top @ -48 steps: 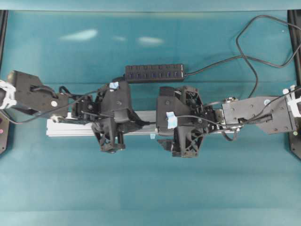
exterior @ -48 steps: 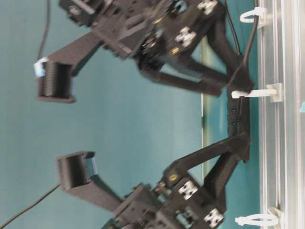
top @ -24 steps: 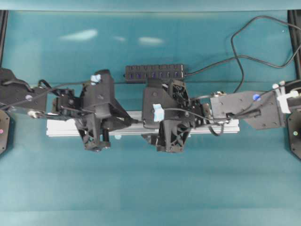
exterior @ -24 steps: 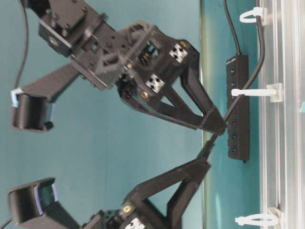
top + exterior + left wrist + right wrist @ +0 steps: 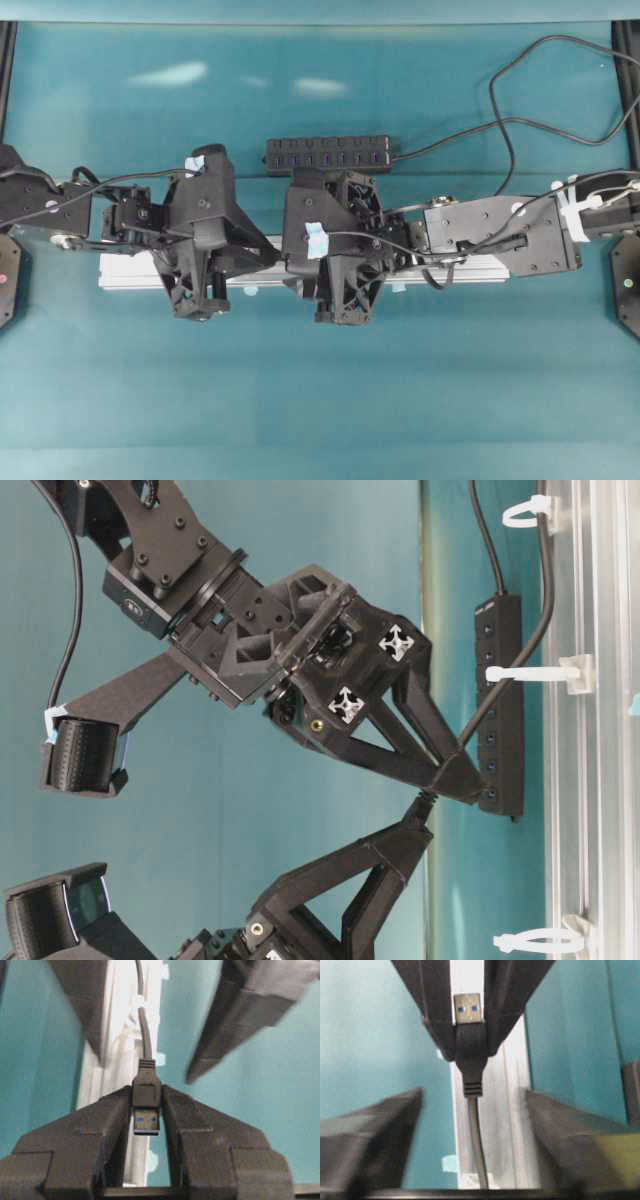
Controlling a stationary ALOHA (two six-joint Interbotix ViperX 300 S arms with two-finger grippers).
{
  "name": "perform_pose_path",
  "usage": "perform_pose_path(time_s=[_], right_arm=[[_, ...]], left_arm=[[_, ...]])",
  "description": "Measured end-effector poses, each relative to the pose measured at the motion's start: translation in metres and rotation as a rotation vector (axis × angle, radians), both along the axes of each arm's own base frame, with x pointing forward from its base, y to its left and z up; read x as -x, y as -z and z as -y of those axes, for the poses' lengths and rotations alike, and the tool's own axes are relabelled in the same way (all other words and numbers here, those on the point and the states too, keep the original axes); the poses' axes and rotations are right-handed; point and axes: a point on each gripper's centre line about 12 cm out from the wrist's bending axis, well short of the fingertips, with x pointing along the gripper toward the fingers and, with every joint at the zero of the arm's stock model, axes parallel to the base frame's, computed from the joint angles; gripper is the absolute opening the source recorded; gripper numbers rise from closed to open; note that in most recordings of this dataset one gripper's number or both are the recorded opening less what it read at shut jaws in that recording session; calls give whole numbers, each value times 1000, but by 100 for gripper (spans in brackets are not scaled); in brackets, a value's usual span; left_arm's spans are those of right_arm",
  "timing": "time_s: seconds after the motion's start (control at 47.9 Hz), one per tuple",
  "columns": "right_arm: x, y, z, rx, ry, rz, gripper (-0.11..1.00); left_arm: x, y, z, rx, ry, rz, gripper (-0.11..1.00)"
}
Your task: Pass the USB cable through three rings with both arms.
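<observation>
Left wrist view: left jaws pinch USB cable [image 5: 146,1091] plug; right jaws spread

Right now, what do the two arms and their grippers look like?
Both arms are matte black. The left gripper and right gripper have long tapering fingers with ribbed inner faces, lattice-like bracing and silver X-shaped parts. Light blue tape marks the camera mounts; thin black cables run along them.

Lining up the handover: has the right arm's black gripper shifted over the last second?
Yes. In the overhead view the right gripper has slid leftward along the silver aluminium rail, passing beside the black multi-port hub.
</observation>
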Motion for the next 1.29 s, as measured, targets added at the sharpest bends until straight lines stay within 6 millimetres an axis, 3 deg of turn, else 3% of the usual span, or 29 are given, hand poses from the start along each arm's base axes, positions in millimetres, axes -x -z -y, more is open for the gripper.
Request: perform_pose_path(time_s=[0.146,0.23,0.856,0.898,1.044,1.107,1.295], right_arm=[[0,1,-1,0,-2,-2,0],[0,1,-1,-1,-3,3,-5],[-1,0,0,3,4,-14,-8],[-1,0,0,6,5,-20,-8],[-2,2,0,8,9,-36,-8],[-3,2,0,9,11,-42,-8],[-5,7,-1,14,14,-73,-8]], left_arm=[[0,0,0,0,0,0,25],[0,1,1,0,1,-6,25],[1,1,-3,9,-14,-10,25],[1,1,-3,9,-14,-10,30],[2,-4,-5,12,-23,3,75],[3,-7,-5,12,-25,13,89],[11,-17,-4,11,-22,34,85]])
